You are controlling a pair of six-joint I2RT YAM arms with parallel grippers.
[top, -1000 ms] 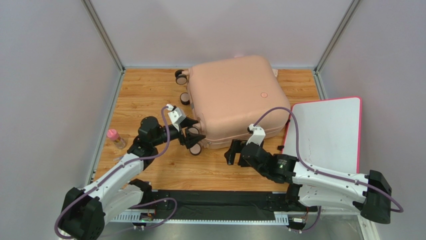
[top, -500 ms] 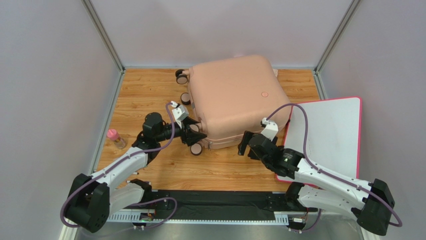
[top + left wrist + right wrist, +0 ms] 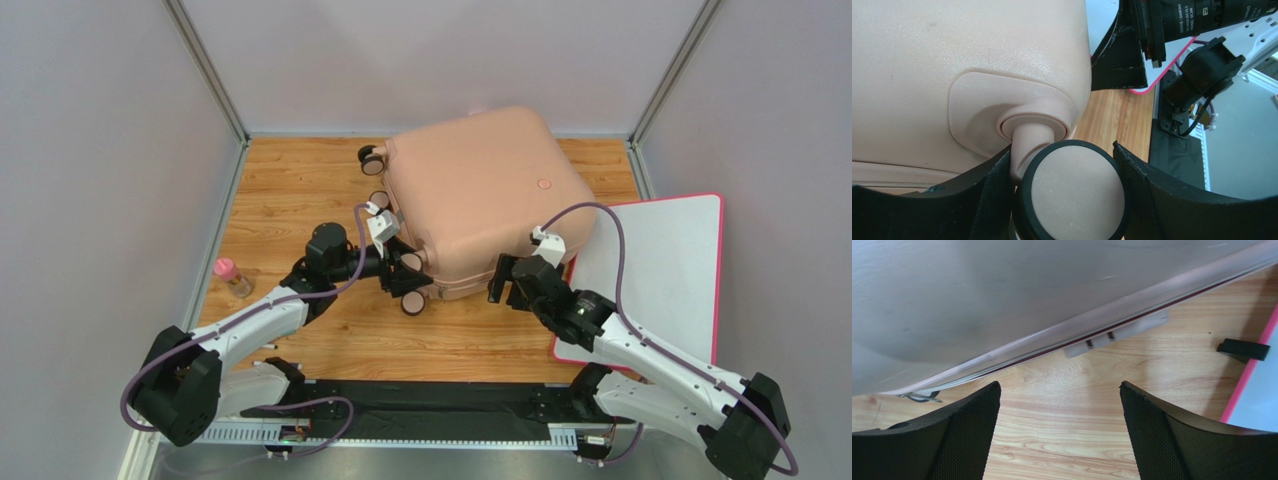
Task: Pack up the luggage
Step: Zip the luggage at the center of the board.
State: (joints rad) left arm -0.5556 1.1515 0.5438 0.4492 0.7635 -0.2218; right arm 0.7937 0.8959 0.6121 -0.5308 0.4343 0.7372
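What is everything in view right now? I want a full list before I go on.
luggage: one, pale pink, closed, lying on the table's far half
caster wheels: four, black with pink faces, on the luggage's left end
board: one, white with pink rim, right of the luggage
bottle: one, small, pink cap, near the table's left edge
black piece: one, small, on the wood by the board's rim
table: one, wood-grain
left gripper: one, black fingers, closed around one caster wheel
right gripper: one, black fingers, open, over bare wood at the luggage's near edge
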